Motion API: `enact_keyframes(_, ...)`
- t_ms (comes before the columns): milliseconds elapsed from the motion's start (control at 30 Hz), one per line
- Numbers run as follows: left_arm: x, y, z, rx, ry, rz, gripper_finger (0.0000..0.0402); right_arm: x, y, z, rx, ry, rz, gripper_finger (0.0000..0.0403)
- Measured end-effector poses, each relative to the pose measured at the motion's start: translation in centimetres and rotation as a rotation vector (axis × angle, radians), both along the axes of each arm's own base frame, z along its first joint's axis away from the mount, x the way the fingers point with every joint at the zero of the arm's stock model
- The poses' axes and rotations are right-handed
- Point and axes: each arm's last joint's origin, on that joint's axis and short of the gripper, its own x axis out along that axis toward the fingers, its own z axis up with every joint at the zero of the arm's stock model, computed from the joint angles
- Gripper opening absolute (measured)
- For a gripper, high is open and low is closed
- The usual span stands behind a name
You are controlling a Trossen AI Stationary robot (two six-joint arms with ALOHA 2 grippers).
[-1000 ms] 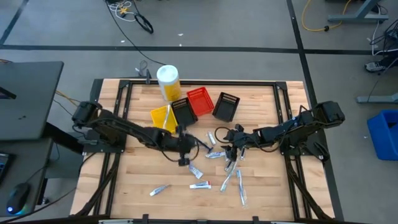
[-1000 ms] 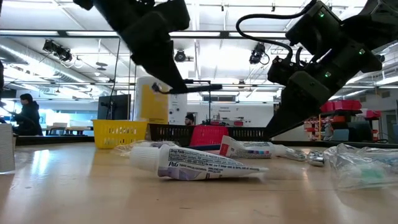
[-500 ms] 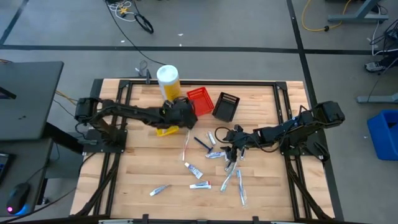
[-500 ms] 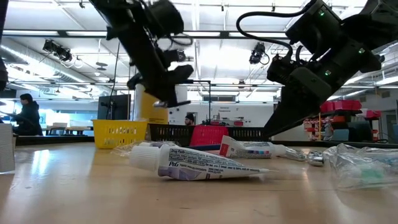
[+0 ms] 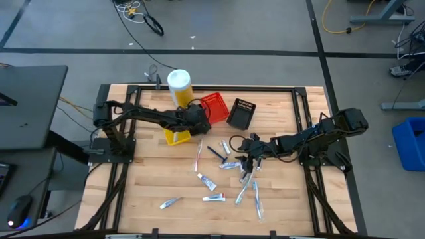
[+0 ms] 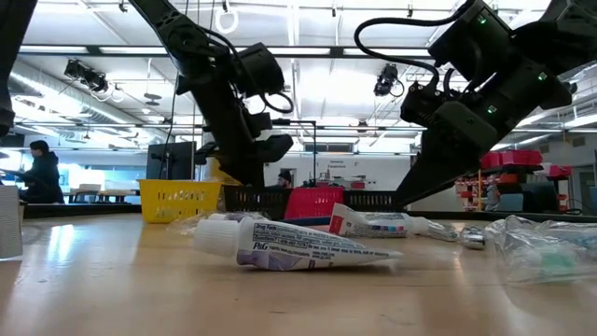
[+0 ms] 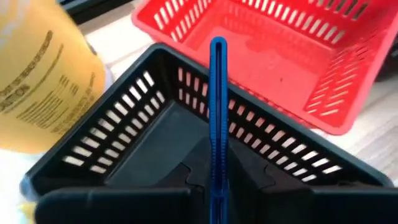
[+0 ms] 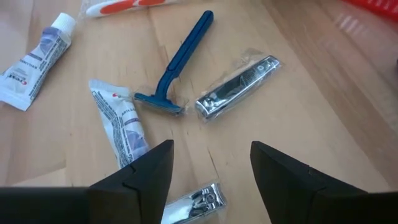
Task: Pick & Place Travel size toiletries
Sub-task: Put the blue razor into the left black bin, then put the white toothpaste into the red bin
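Left tool [image 7: 217, 205]: clamped on a dark blue stick [image 7: 217, 112], which stands up between the fingers, above the open black basket [image 7: 124, 162]. Red basket [image 7: 267, 56] just beyond it; yellow canister [image 7: 37, 81] beside the black basket's other wall. In the high view this tool [image 5: 194, 118] is near the far edge of the tabletop [image 5: 146, 186], over the basket cluster, with the yellow basket [image 5: 174, 135] partly under the arm and a second black basket [image 5: 241, 113] right beside the red one.

Right tool [image 8: 208, 165]: fingers apart, hovering low over loose items around the tabletop's middle (nothing between the fingers). In its wrist view: a blue razor [image 8: 177, 65], a clear-wrapped nail clipper [image 8: 239, 86], a white tube [image 8: 121, 127] touching the razor's head, a second clipper [image 8: 193, 202] close under the tool, another white tube [image 8: 37, 59] farther off.

High view: right tool [image 5: 244, 154] at the edge of the scatter. More tubes and toothbrushes spread from there toward the near edge. One tube [image 5: 170, 202] lies well apart, toward the near left corner.

Low view: large white tube [image 6: 298, 245] in front.
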Motion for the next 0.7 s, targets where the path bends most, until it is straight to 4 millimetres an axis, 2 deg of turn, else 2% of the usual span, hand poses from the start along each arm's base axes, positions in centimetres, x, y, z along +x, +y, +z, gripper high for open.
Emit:
enact_keyframes(333, -0.29, -0.02, -0.23, -0.039, 0.02, 0.005, 0.0072, -0.01, -0.02, -0.01, -0.016, 0.003, 0.004, 0.0241)
enact_keyframes(600, -0.29, 0.04, -0.2, -0.032, 0.032, -0.013, 0.0125, -0.02, -0.02, -0.01, -0.016, 0.003, 0.004, 0.0245)
enact_keyframes(700, 0.02, -0.25, 0.63, -0.036, 0.023, -0.072, 0.0138, -0.02, -0.02, -0.01, -0.016, 0.003, 0.004, 0.024)
